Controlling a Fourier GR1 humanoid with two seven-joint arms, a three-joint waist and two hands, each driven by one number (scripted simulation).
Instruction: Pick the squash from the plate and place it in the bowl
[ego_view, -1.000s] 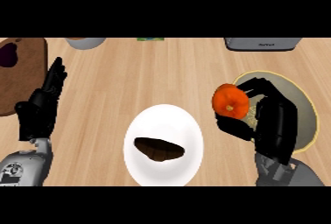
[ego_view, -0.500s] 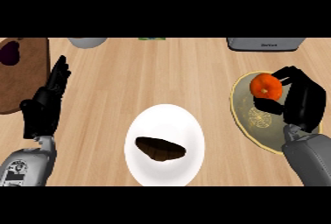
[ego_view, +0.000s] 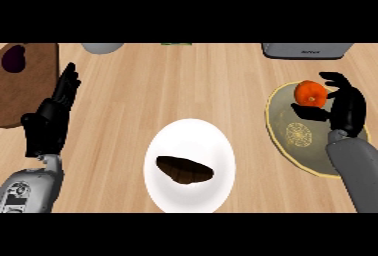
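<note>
2 grey forearms come in from the lower edge over a light wooden surface (ego_view: 184, 85). Nearest, in the middle, stands a white bowl (ego_view: 190, 136), and a dark brown piece (ego_view: 184, 170) lies inside it. What the piece is cannot be told.

At the view's left, the left hand (ego_view: 46, 125) is open, its fingers straight and pointing away from the robot. It holds nothing and is well apart from the bowl.

At the right lies a round olive plate (ego_view: 289, 145) with a gold rim and a pale ornament at its middle. The right hand (ego_view: 345, 111) is over the plate's far part, and it is open beside the orange squash (ego_view: 310, 93), with fingers to the right of it and the thumb below. The squash shows over the plate's far edge, well apart from the bowl. Whether it rests on the plate or is lifted off it cannot be told.

Farther off, at the left edge, is a dark brown board (ego_view: 33, 90) with a purple thing (ego_view: 13, 58) on it. Along the far edge stand a grey round thing (ego_view: 103, 47), a small green thing (ego_view: 177, 44) and a grey appliance (ego_view: 306, 50).
</note>
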